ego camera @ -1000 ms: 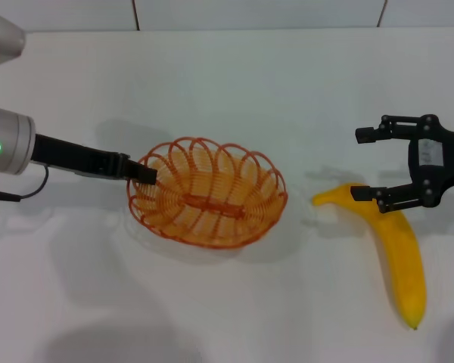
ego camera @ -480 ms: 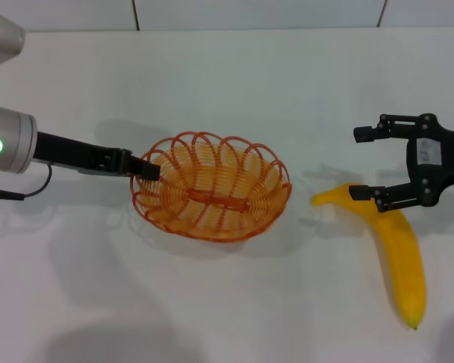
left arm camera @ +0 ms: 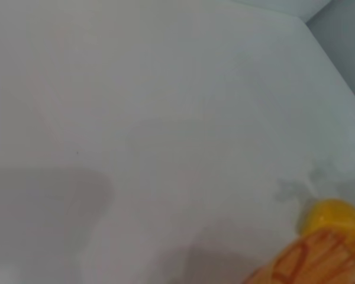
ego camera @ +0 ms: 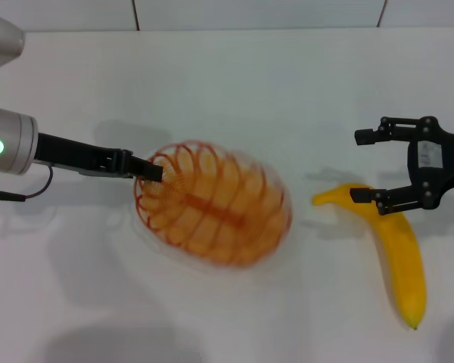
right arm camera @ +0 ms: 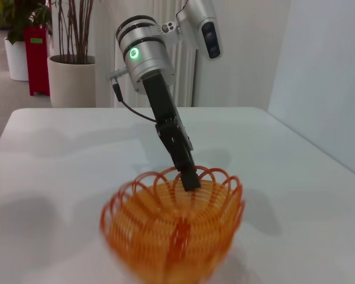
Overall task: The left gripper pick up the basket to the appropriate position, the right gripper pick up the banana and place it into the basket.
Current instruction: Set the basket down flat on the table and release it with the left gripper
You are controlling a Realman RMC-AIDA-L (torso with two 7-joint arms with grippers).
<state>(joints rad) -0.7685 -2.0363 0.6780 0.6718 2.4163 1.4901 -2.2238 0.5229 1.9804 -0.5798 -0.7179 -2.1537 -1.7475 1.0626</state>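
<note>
Over on the left of the white surface, my left claw is clamped on the left rim of the basket. From the right wrist view I can see the thin black fingers pinching a wire loop on that rim, with the basket tipped up and blurred in mid-swing, so it looks lifted rather than lying flat. It sits left of centre, well apart from the banana.

On the right, my right claw hangs spread wide with nothing in it. Its near finger crosses the banana's upper end, just by the stem; I can't tell whether it touches. The far finger is out over bare surface. The banana lies on the right side, its stem pointing left toward the basket, its tip at the near edge.
</note>
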